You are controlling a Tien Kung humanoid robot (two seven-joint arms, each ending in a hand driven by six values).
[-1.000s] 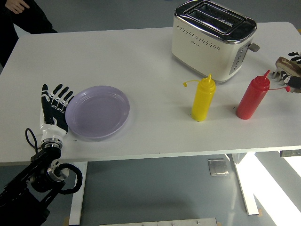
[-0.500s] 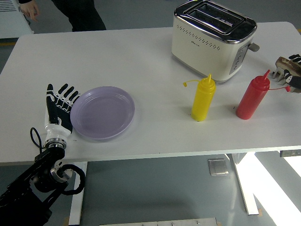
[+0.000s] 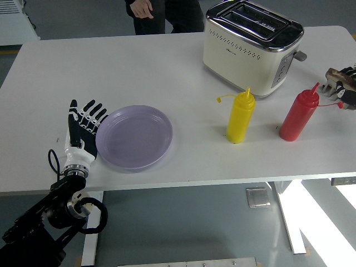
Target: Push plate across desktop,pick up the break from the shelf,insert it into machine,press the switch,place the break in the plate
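**Flat left hand against the plate's left rim**

The left hand (image 3: 83,125) is held low over the table (image 3: 139,67) with its fingers straight and spread, holding nothing; its palm side faces the plate (image 3: 134,137) and touches the plate's left rim. The black arm behind it drops off the near table edge toward the lower left corner.

The plate is pale lilac, lies flat and has nothing on it. It sits well to the left of the yellow bottle (image 3: 241,117), close to the near edge of the table.

The yellow bottle stands upright just in front of the toaster (image 3: 250,47), and a red bottle (image 3: 300,115) stands upright to the yellow one's right. The cream toaster sits behind both bottles, its two slots facing up and its lever on the right end.

At the right edge, beyond the red bottle, the right hand (image 3: 345,89) closes around a brownish piece of bread (image 3: 337,74); only part of it shows.

Behind the table, left of the toaster, a person in dark clothes stands with one hand (image 3: 143,8) hanging loose.
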